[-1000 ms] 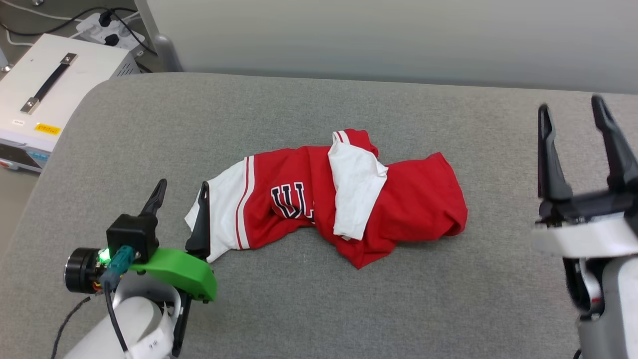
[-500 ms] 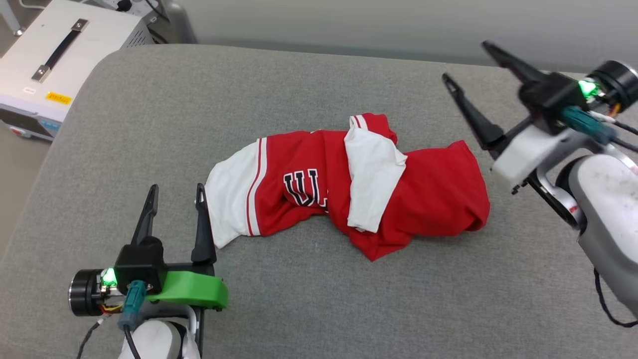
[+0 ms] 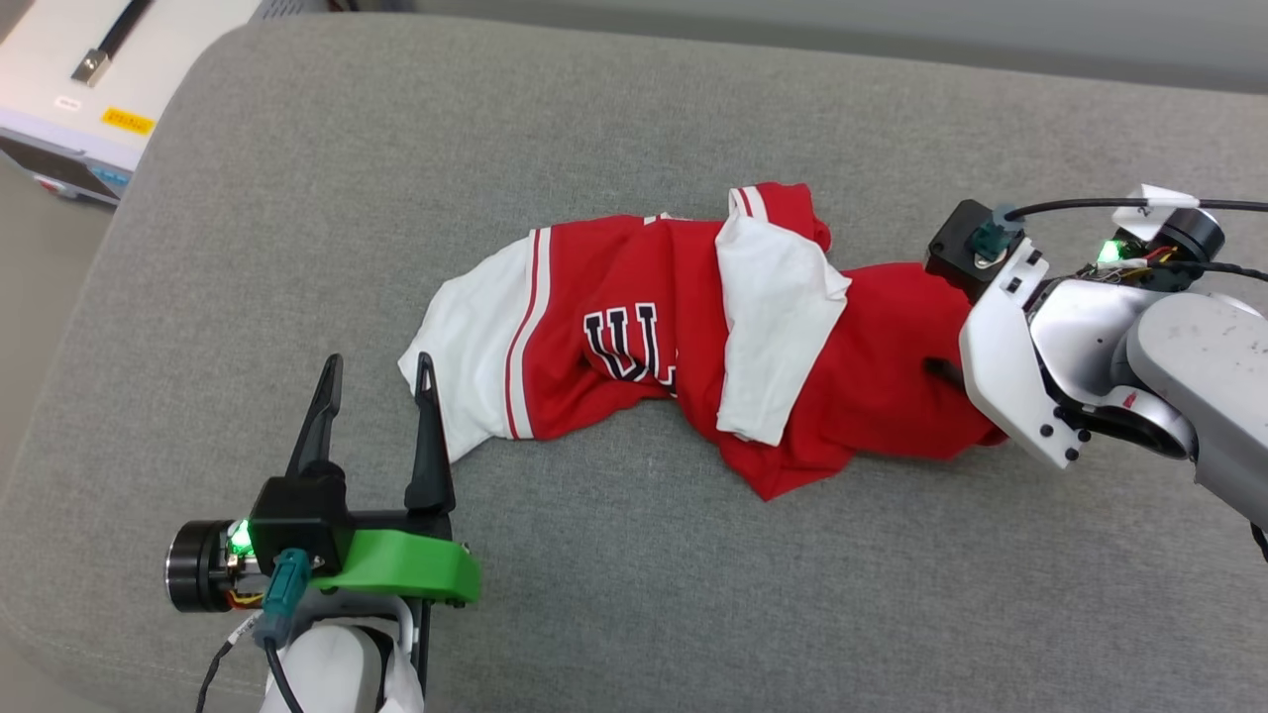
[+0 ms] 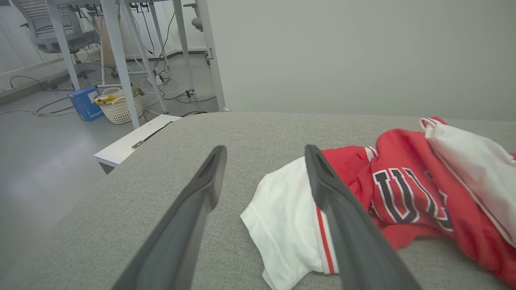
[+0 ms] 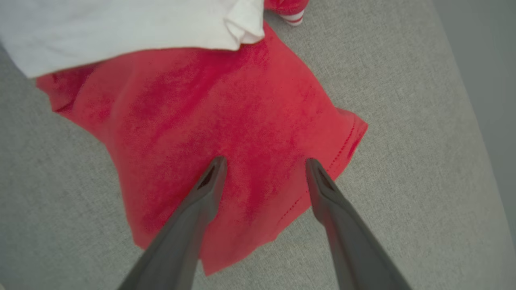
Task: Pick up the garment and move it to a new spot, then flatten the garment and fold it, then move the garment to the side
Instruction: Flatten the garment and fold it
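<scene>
Both jaws gape empty: left gripper point(image 3: 378, 360) beside the garment's point(image 3: 594, 282) sleeve edge, right gripper point(image 5: 265, 160) over its hem.

The crumpled red-and-white jersey T-shirt point(image 3: 634, 327) lies mid-frame on the grey fabric tabletop point(image 3: 594, 119). The left end effector point(image 3: 379, 361) sits lower left, just beside its sleeve end; the right end effector point(image 5: 264, 161) hangs over its right end.

The desk point(image 3: 634, 109) is padded in grey woven fabric, with rounded corners. On it, near the middle, the garment point(image 3: 594, 277) lies crumpled: red body, black lettering partly showing, one white sleeve folded across.
</scene>
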Tool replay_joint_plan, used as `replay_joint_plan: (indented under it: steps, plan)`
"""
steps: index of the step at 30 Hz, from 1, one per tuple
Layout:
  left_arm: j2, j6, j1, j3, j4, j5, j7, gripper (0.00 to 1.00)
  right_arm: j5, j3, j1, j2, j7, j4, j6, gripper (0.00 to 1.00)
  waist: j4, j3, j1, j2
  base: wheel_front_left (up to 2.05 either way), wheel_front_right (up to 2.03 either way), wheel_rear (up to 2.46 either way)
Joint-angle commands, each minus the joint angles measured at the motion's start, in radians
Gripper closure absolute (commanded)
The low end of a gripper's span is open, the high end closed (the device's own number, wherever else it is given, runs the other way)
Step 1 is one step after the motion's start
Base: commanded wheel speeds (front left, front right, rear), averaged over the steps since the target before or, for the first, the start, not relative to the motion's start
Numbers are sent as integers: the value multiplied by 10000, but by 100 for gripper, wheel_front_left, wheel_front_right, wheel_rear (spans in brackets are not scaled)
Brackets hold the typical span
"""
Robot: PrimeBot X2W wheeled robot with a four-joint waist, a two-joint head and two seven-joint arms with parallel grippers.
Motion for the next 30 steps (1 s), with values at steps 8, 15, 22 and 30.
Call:
replay_joint_plan:
  steps: [8,15,22,30]
  plan:
    - [-482,-496,-476,354,42,432,-57,0,-433,218,934,568,974,974,-9,0,329,868,-1,0,0,0,0]
    - [-626,-625,-452,697,95,645,-57,0,-678,221,1326,611,446,948,-9,100,199,810,-1,0,0,0,0]
    - [-677,-752,-177,929,262,850,-57,0,238,168,350,322,-1893,961,-9,100,-245,127,-1,0,0,0,0]
    - [-709,-846,515,1081,486,969,-57,0,1203,-80,228,-1027,-3449,780,-9,100,-806,-970,-1,0,0,0,0]
